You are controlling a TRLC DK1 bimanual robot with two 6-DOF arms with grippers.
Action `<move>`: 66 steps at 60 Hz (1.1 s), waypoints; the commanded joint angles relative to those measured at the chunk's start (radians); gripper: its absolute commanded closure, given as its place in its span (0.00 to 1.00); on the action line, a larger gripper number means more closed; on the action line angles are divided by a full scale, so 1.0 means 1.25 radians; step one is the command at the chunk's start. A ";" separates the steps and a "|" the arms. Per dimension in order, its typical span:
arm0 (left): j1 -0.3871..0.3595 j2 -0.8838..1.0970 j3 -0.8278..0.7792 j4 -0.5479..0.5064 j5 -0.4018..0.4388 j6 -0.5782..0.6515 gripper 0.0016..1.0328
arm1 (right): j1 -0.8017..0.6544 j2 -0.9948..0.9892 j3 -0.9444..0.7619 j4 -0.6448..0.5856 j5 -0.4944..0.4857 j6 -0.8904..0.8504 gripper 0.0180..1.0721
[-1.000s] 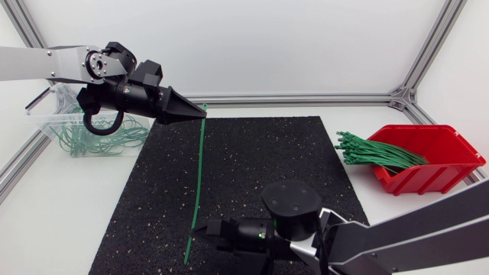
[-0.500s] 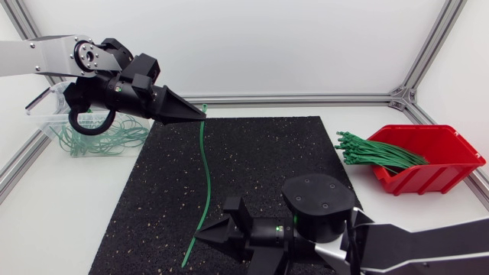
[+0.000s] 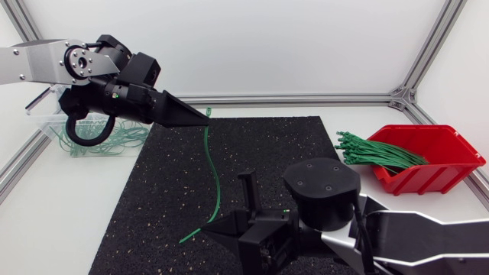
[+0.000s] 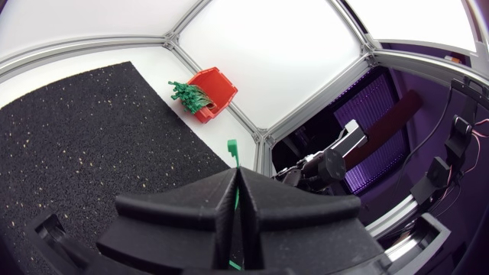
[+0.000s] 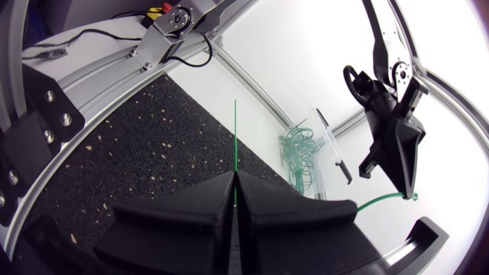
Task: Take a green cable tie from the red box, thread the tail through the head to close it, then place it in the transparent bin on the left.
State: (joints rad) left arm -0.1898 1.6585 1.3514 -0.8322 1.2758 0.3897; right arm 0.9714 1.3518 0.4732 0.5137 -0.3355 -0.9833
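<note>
Green cable tie (image 3: 213, 174) held clear of the black mat (image 3: 137, 198) at both ends, bowed in an arc between the two arms. Left gripper (image 3: 202, 114) clenched on the head end, with only the small square head (image 4: 232, 147) poking out past the fingertips in the left wrist view; probably gripped so to keep the eye free and steady as a target. Right gripper (image 3: 209, 228) clamped just as tight on the strap near the other end, with a length of tail (image 5: 235, 137) sticking straight ahead of the closed fingers in the right wrist view, free to serve as the threading tip. Bow in the strap judged to come from the two ends standing closer together than the strap is long. Threading not yet done: tail low near the mat's front, head up at its far edge, well apart. Bundle of spare ties (image 3: 378, 153) spilling over the rim of the red box (image 3: 451, 166) at the right of the desk (image 3: 46, 221). Transparent bin (image 3: 55, 131) at the left, behind the left arm, with closed green loops (image 3: 114, 139) inside.
</note>
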 commanded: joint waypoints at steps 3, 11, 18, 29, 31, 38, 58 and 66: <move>-0.004 0.011 -0.023 0.041 0.008 -0.006 0.97 | -0.005 -0.009 0.020 -0.015 -0.003 0.101 0.95; 0.001 0.037 -0.024 0.101 -0.002 -0.025 0.97 | -0.005 0.007 0.037 -0.019 -0.006 0.155 0.95; 0.008 0.064 -0.028 0.158 -0.018 -0.027 0.97 | -0.022 0.039 0.062 -0.030 -0.029 0.183 0.95; 0.012 0.092 -0.055 0.235 -0.018 -0.028 0.97 | -0.045 0.070 0.090 -0.039 -0.062 0.249 0.95; 0.013 0.089 -0.070 0.257 -0.019 -0.028 0.97 | -0.049 0.071 0.093 -0.040 -0.070 0.259 0.95; 0.017 0.081 -0.101 0.309 -0.029 -0.038 0.97 | -0.074 0.070 0.116 -0.081 -0.110 0.320 0.95; -0.040 -0.068 -0.282 0.608 -0.089 -0.247 0.97 | -0.141 0.005 0.287 -0.417 -0.299 0.584 0.95; -0.073 -0.189 -0.341 0.695 -0.108 -0.366 0.97 | -0.159 -0.085 0.321 -0.494 -0.308 0.763 0.95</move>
State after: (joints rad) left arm -0.2573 1.5257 0.9676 -0.0032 1.1454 0.0433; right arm 0.7876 1.3254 0.8341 -0.0666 -0.7105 -0.1944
